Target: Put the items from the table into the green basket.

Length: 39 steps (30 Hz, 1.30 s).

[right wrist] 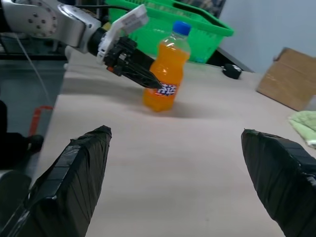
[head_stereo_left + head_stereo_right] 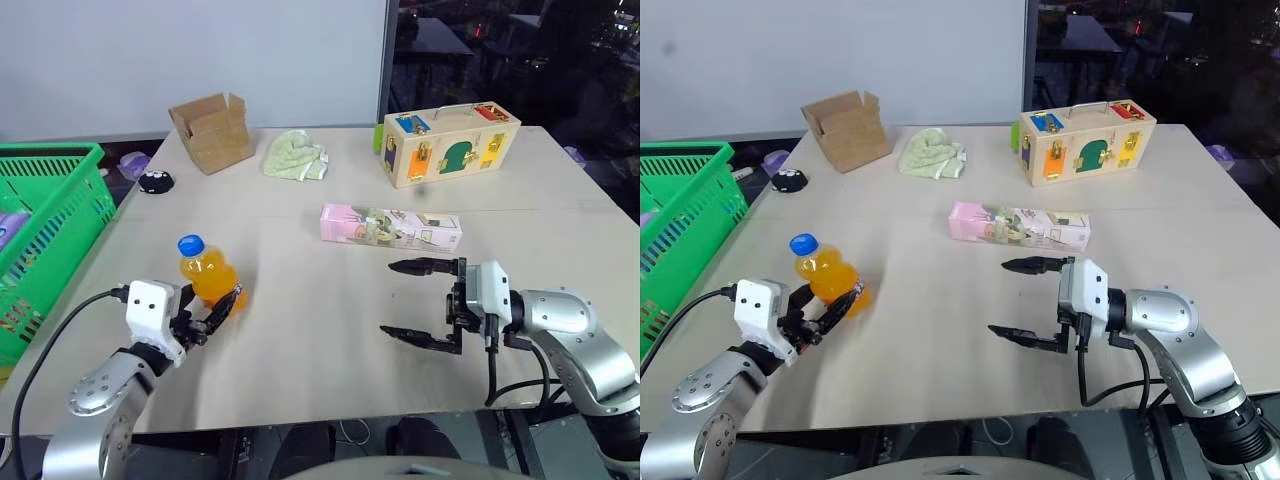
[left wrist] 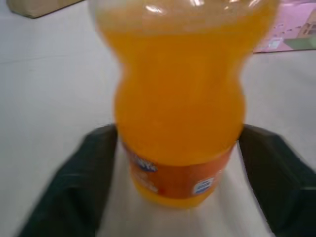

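- The orange-drink bottle stands upright on the desk, at about 8 o'clock from the pink carton.
- Left gripper: jaws flank the bottle's base; contact is unclear.
- Right gripper: jaws wide apart, empty.
- Green basket sits off the desk's 9 o'clock edge.
- Cardboard box, cloth and wooden box lie toward 12 o'clock.

Upright orange bottle, flat pink carton, green basket

light: bright, even | shadows: soft | left wrist view — blurred

Right gripper fingers wide apart
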Tool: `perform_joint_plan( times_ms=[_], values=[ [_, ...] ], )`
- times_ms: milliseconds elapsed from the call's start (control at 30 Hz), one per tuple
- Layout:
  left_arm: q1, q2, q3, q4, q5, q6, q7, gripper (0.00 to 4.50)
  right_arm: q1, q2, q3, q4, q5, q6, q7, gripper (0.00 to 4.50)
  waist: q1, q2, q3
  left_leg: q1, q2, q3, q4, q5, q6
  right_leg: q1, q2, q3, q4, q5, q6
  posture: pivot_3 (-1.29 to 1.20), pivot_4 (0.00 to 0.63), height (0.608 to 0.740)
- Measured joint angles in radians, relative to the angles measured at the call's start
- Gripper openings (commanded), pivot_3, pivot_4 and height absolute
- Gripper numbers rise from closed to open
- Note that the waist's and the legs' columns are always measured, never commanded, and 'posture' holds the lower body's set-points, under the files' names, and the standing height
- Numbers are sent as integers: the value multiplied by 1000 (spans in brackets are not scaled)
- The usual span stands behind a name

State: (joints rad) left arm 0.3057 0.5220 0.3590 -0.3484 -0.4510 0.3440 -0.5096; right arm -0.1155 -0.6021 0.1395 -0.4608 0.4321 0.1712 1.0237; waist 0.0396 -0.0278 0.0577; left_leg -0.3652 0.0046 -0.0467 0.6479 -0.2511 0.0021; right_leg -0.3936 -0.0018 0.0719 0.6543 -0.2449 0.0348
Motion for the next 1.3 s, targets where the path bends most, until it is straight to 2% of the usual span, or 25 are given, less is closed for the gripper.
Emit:
perform_joint_plan(
  times_ms=[233,433,467,533,600,733,767,867,900,1000,1167,1200,1267,1300],
  values=[
    [-36,-72,39,2,-35,-1,55,2782,-67,12,5,65,-11,3,5,4500,4,-1,0,0,0,-2,1,0,0,0,0,-1,2,0,0,160,0,740],
    [-213,-56,208,3,-144,78,219,2782,-166,80,26,96,-21,38,-29,4500,8,-2,0,-1,1,-5,1,0,0,-1,2,-5,5,2,2,201,0,740],
    [-277,-30,242,23,-182,121,267,2782,-197,96,34,109,-17,56,-31,4500,11,-4,1,0,1,-7,1,0,0,-1,2,-6,6,2,3,205,0,740],
    [-497,112,344,155,-251,241,391,2782,-333,182,66,168,-7,124,-58,4500,11,-12,4,-1,1,-12,2,1,0,-3,9,-10,7,6,-2,212,0,740],
    [-612,236,438,222,-264,283,446,2782,-429,247,82,185,9,164,-90,4500,3,-13,0,3,2,-13,-1,0,-1,-1,7,-13,6,7,-4,212,0,740],
    [-672,395,489,419,-235,306,437,2782,-537,369,96,293,6,200,-144,4500,6,-9,1,3,-2,-13,-10,2,-5,-4,3,-14,6,7,-7,224,0,740],
    [-668,438,491,518,-202,305,418,2782,-565,401,108,312,6,209,-154,4500,9,-9,0,2,-2,-14,-12,3,-10,-6,2,-16,6,6,-8,224,0,740],
    [-660,483,488,703,-147,293,380,2782,-588,430,123,332,6,223,-161,4500,27,-14,-3,-8,-2,-18,-14,4,-17,-16,1,-19,7,6,-9,224,0,740],
    [-664,520,488,789,-125,278,370,2782,-601,445,130,335,6,232,-162,4500,25,-18,-5,-14,-1,-19,-13,6,-20,-21,2,-20,8,7,-10,224,0,740],
    [-685,606,486,1025,-69,196,309,2782,-633,472,157,343,-2,245,-164,4500,27,-20,-5,-15,0,-21,-13,6,-21,-22,2,-23,7,8,-11,227,0,740],
    [-721,714,457,1297,-9,46,190,2782,-666,524,179,362,-23,258,-181,4500,36,-21,-5,-15,-2,-27,-13,8,-24,-20,1,-29,7,7,-11,231,0,740],
    [-727,722,451,1339,-1,23,161,3827,-671,534,179,362,-23,259,-181,4500,39,-21,-5,-15,-2,-28,-13,9,-25,-20,1,-30,7,7,-11,230,0,740],
    [-731,726,439,1406,9,-27,120,4442,-674,543,179,362,-24,260,-181,4500,42,-21,-6,-15,-1,-30,-13,10,-27,-20,1,-32,7,7,-11,232,0,740],
    [-731,727,437,1424,15,-57,99,4442,-674,543,179,362,-26,260,-181,4500,43,-21,-6,-15,-1,-31,-13,11,-28,-20,1,-32,7,7,-11,237,0,740]
  ],
)
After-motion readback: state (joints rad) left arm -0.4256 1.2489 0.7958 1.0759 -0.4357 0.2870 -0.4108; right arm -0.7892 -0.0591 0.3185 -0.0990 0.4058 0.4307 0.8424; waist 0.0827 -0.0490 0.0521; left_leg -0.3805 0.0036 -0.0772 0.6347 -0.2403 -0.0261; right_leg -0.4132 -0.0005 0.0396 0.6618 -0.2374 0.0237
